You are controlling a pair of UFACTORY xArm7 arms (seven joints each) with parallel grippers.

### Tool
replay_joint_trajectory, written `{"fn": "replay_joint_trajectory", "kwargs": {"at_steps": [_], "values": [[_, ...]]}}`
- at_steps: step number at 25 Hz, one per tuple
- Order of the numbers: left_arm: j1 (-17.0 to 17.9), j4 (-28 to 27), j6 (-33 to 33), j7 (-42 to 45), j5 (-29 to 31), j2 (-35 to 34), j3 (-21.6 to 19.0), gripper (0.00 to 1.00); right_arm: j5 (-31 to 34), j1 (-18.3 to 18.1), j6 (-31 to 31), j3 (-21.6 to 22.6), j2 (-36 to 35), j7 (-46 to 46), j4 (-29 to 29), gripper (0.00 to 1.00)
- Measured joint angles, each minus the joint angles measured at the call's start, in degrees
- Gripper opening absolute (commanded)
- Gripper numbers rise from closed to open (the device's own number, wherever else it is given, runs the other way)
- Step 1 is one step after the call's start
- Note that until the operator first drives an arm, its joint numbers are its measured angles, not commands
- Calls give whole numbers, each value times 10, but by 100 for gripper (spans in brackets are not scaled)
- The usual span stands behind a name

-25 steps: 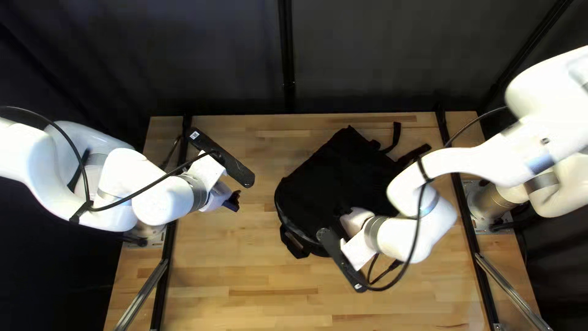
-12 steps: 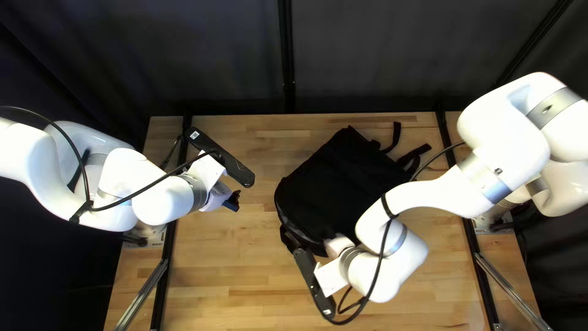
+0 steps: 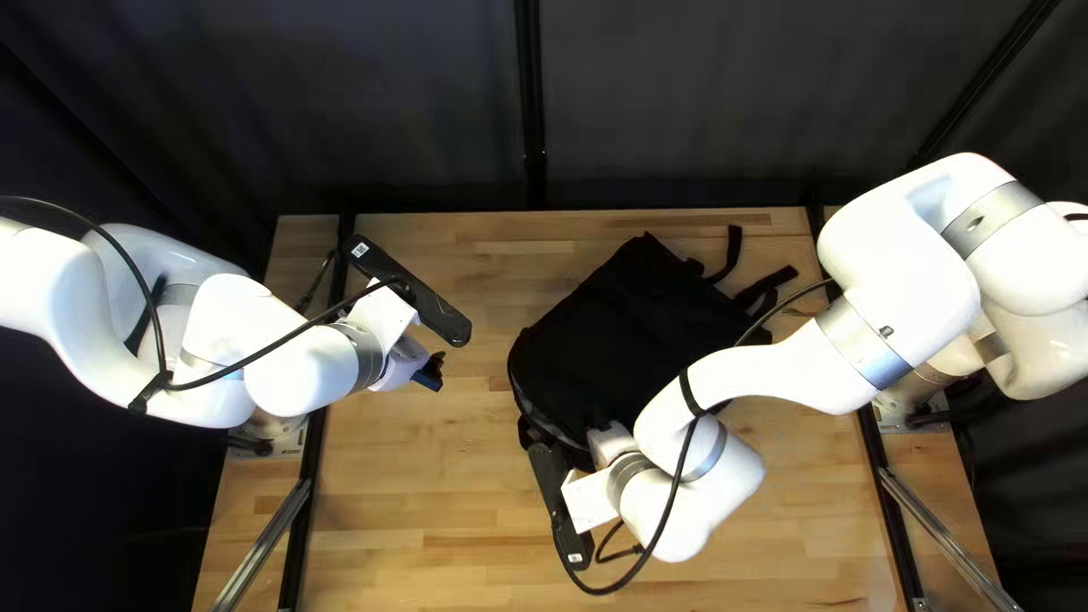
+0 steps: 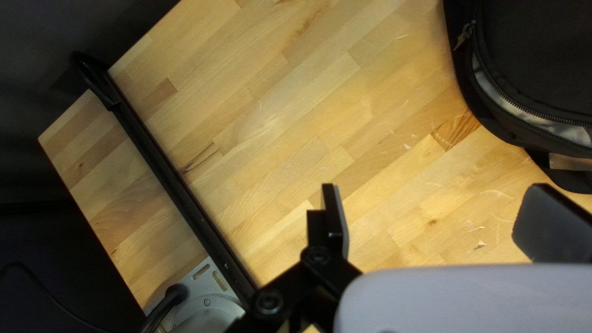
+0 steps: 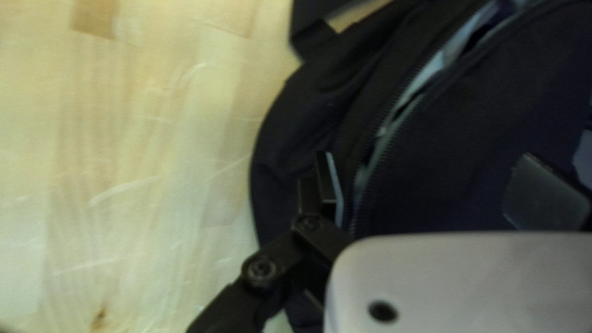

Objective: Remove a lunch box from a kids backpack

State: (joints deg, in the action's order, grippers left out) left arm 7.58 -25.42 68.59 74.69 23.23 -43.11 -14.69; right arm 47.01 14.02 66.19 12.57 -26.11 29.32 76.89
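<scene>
Worktop carries backpack, zip part-open; lunch box not visible. Left end effector spread; right end effector spread near zip. Likely opening step; next: pinch edge, widen.

"My left arm is white and round. Is my right arm too?"

"Yep, and I see gray rings on both."

"Black cables too?"

"Yes, black bars with little white tags, and round screws."
</scene>
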Motion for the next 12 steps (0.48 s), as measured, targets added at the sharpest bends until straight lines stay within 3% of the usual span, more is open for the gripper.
{"fn": "replay_joint_trajectory", "kwargs": {"at_steps": [12], "values": [[0,0,0,0,0,0,0,100,8,0,66,-8,36,-32,-8,100]]}}
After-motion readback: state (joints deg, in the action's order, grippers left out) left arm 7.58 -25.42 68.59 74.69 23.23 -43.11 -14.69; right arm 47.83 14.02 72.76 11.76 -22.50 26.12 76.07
